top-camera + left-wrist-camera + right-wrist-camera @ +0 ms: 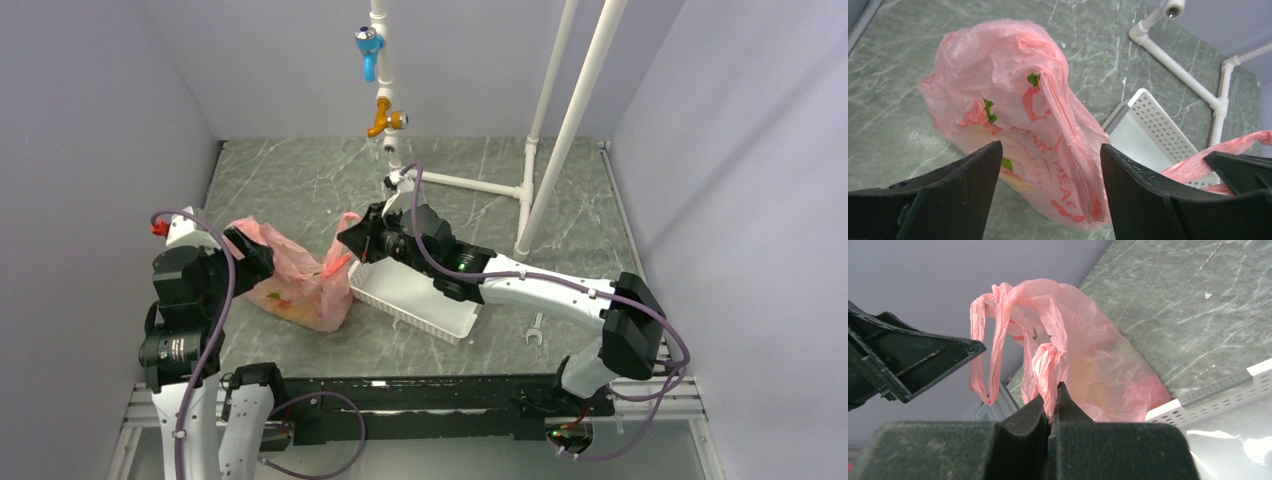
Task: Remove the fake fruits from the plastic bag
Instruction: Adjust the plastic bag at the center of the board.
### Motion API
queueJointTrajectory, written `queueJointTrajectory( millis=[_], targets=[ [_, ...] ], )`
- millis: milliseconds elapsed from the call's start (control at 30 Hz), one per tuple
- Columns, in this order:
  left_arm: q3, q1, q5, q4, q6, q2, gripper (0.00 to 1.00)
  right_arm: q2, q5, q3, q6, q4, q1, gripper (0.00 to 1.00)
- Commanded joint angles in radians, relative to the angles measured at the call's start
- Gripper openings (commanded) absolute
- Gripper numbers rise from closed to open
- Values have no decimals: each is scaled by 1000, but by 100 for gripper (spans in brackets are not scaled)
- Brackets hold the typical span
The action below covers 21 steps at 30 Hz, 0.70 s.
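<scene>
**At the bag's handle: a grip taken, no fruit out yet**

From where I stand, the right gripper [1052, 400] has its fingers pressed tight on a bunched loop handle [1049, 362] of the plastic bag [1098, 340] and holds it up off the desk [300, 180]. The left gripper [1050, 147] has its fingers spread wide with the bag's second handle hanging loose between them. It sits close by the bag's other side.

The bag slumps on the desk, its lower end just beside the white basket [415, 295], which looks bare inside. Its mouth is gathered rather than spread.

The fake fruits [1013, 177] show only as a yellowish blur and faint coloured patches through the pink plastic. I cannot pick out which one is which. I see none lying on the desk or in the basket.

So I'd judge the job barely begun. One side of the bag is held, but the mouth has yet to be opened, and every fruit has yet to be lifted or tipped out.
</scene>
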Motion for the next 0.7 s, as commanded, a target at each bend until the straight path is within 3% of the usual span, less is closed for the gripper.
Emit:
queueJointTrajectory(
  millis=[0,100,133,200,233,333,500,667],
  targets=[
    [-30,-1,42,-41,-93,-15,75,-45,-10,13,-7,63,3,0],
    [-84,-1,200,74,-149,-31,72,-44,-10,3,3,66,3,0],
    [-94,-2,221,95,-161,-28,66,-44,-12,2,6,66,2,0],
    [-92,-1,234,113,-168,-15,41,-51,-22,-5,4,66,4,0],
    [-90,-1,237,123,-170,-16,33,-54,-27,-11,0,62,3,0],
    [-78,-2,237,163,-177,-46,25,-66,-36,-36,-40,38,3,0],
    [8,-1,141,219,-206,-77,1,-102,-134,-143,-142,60,7,0],
    [109,-1,49,267,-180,11,0,-137,-201,-232,-180,93,13,0]
  ],
)
